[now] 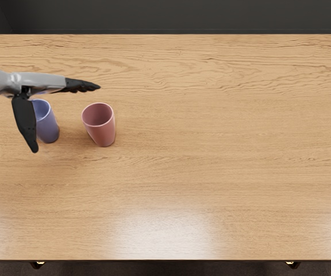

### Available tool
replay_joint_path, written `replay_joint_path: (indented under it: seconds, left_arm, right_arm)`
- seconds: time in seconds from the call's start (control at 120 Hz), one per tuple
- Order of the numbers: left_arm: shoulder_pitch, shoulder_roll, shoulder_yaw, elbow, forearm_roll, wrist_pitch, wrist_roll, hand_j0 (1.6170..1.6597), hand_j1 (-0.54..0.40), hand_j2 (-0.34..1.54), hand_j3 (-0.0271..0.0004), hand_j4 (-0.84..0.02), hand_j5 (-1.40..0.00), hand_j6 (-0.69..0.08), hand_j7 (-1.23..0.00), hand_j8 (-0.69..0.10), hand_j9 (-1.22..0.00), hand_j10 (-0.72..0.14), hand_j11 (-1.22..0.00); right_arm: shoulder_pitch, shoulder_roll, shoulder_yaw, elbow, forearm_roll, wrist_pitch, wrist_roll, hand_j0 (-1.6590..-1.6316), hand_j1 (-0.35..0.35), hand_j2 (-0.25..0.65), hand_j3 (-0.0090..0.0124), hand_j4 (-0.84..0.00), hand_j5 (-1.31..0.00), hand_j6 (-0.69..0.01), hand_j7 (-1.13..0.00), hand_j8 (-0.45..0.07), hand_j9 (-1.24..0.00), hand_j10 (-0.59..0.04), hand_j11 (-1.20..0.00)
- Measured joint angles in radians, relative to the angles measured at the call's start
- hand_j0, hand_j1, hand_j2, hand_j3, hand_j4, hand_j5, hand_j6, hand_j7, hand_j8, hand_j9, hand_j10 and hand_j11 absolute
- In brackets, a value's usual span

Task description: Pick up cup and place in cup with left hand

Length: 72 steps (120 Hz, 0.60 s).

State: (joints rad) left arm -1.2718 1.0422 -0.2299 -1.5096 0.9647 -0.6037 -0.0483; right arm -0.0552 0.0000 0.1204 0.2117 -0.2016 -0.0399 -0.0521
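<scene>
From the picture's left edge my left hand (56, 109) reaches in over the table, its fingers stretched out straight to the right and its thumb pointing down toward the front, so it is open. Between thumb and fingers, partly covered by the thumb, a blue cup (49, 127) stands upright; whether the hand touches it I cannot tell. A pink cup (104, 134) stands upright just to the right of the blue one, with a narrow gap between them and its opening facing up.
The wooden table (211, 161) fills most of the view, with its back edge near the top and its front edge near the bottom.
</scene>
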Motion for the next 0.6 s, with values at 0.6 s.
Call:
replay_joint_path:
  seconds: [0.6]
  left_arm:
    - [-0.077, -0.319, -0.002, 0.075, 0.129, 0.008, 0.369, 1.6581, 0.349, 0.0, 0.0, -0.004, 0.0, -0.005, 0.0, -0.005, 0.0, -0.003, 0.0]
  right_arm:
    - [-0.004, 0.0, 0.002, 0.0, 0.001, -0.001, 0.0, -1.6581, -0.32, -0.005, 0.0, -0.024, -0.03, -0.024, -0.03, -0.024, -0.03, -0.024, -0.03]
